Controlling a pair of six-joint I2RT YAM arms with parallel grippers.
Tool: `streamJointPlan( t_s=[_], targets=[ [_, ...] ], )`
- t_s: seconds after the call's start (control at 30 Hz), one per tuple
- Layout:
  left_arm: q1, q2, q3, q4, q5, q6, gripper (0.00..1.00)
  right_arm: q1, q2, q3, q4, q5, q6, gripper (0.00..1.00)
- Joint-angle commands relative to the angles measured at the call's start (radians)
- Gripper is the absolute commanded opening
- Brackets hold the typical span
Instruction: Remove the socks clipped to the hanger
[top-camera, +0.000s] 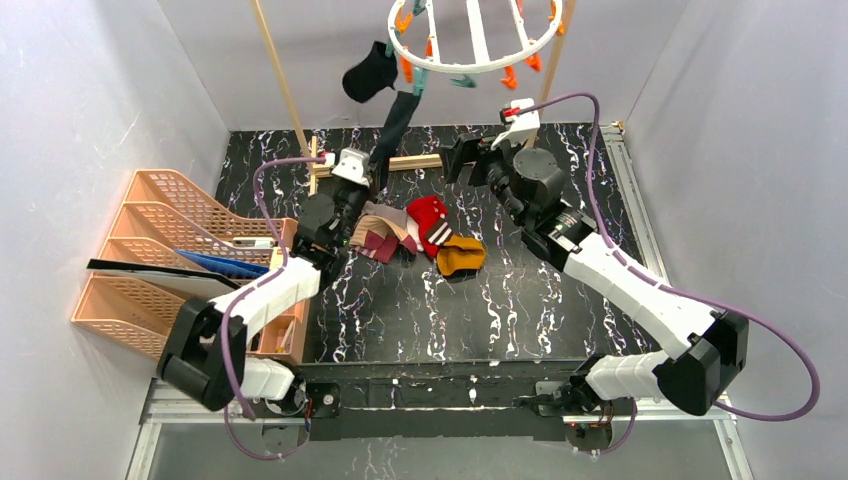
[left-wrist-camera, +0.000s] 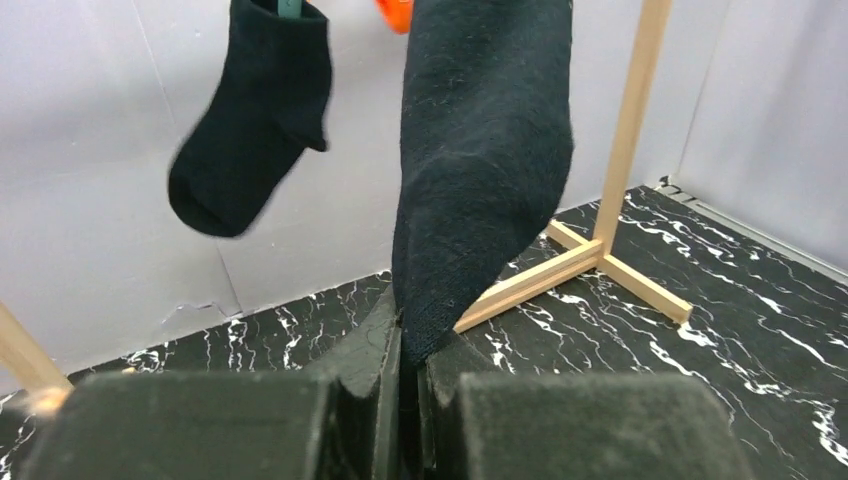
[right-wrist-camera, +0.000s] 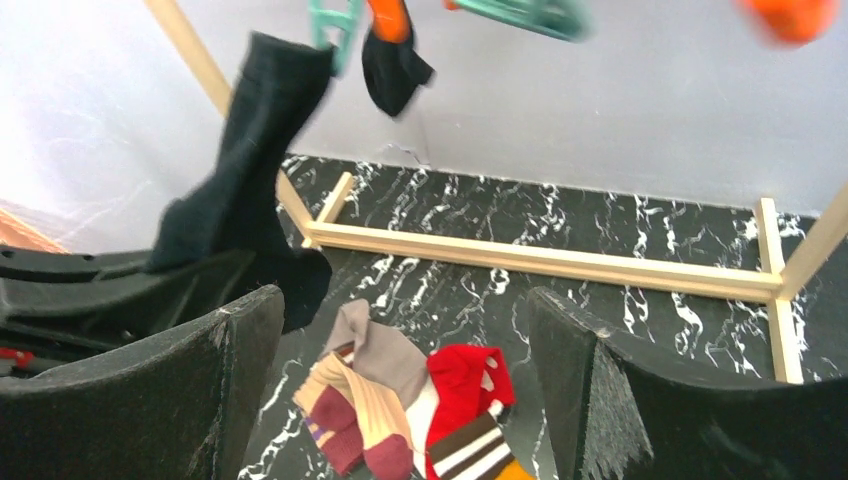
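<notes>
- Under the round white plastic drying hanger, we see the L gripper clenched on the toe of a long dark-navy fabric sock, whose top is up at a teal plastic clip.
- Short black sock hangs beside it.
- R gripper: fingers spread wide, grasping nothing, just right of the long sock.
- Loose socks, red-striped, mustard, maroon & beige, lie heaped on the black marbled table.

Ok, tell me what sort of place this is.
Probably a robot test cell, not a laundry room: bare grey enclosure walls, two robot arms bolted to a black marbled tabletop, and a round white clip hanger.
</notes>
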Motion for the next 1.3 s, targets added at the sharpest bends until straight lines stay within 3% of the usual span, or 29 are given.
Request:
streamJointPlan(
  t_s=[0.0,0.43,0.53,0.77,1.03,1.27],
  targets=[
    [-0.062,-0.112,-0.035,-0.100,-0.051,0.056,0.00,0.070,-0.040,0.001,0.094,0.080,-0.049,0.99],
    [-0.138,-0.192,-0.126,-0.159,-0.047,0.003,0.00,0.114,-0.017,0.021,0.168,0.100,-0.133,0.99],
    [-0.141,-0.193,-0.132,-0.161,-0.045,0.004,0.00,0.113,0.010,0.061,0.179,0.035,-0.141,0.99],
    [-0.148,-0.194,-0.147,-0.167,-0.044,0.016,0.00,0.044,0.093,0.152,0.207,-0.286,-0.058,0.99],
    [-0.157,-0.195,-0.148,-0.180,-0.022,0.030,0.00,-0.063,0.182,0.185,0.327,-0.440,0.098,0.99],
    [-0.163,-0.192,-0.143,-0.200,-0.021,0.045,0.00,-0.068,0.270,0.267,0.379,-0.462,0.139,0.93]
  ],
)
